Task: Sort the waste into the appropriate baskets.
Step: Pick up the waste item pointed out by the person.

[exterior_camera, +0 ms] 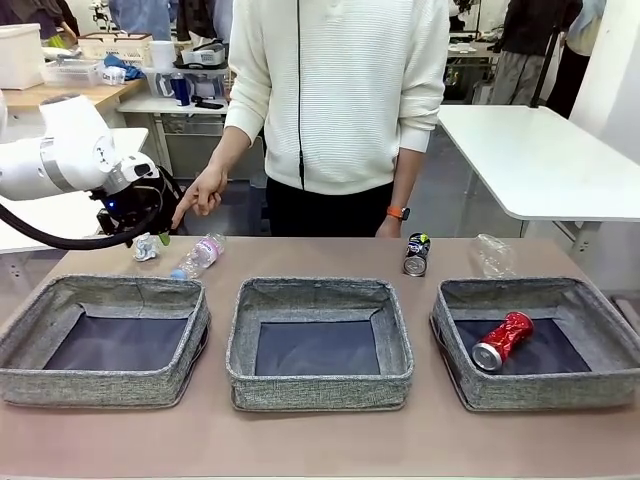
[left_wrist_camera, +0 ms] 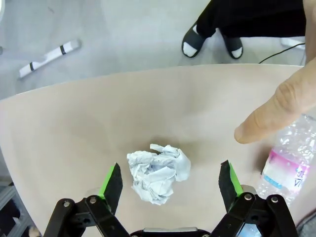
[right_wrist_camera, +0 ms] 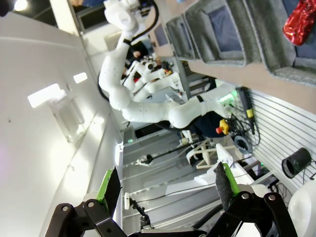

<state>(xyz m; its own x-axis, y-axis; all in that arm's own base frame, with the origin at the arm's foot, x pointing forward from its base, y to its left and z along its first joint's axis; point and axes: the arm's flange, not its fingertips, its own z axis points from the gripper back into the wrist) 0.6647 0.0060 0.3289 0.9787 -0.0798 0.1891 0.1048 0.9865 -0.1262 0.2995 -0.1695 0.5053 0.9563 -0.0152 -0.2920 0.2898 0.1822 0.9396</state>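
A white paper wad lies on the table between the spread green-padded fingers of my left gripper, which is open and straddles it. From the front, that left gripper hangs just over the paper wad at the far left of the table. A clear bottle lies beside it. A dark can and a clear plastic cup lie behind the right basket. The dented red can lies inside that basket. My right gripper is open, holds nothing and faces away into the room.
The left basket and middle basket hold nothing. A person stands at the far side; a hand points down toward the wad, and its finger hovers close to the bottle.
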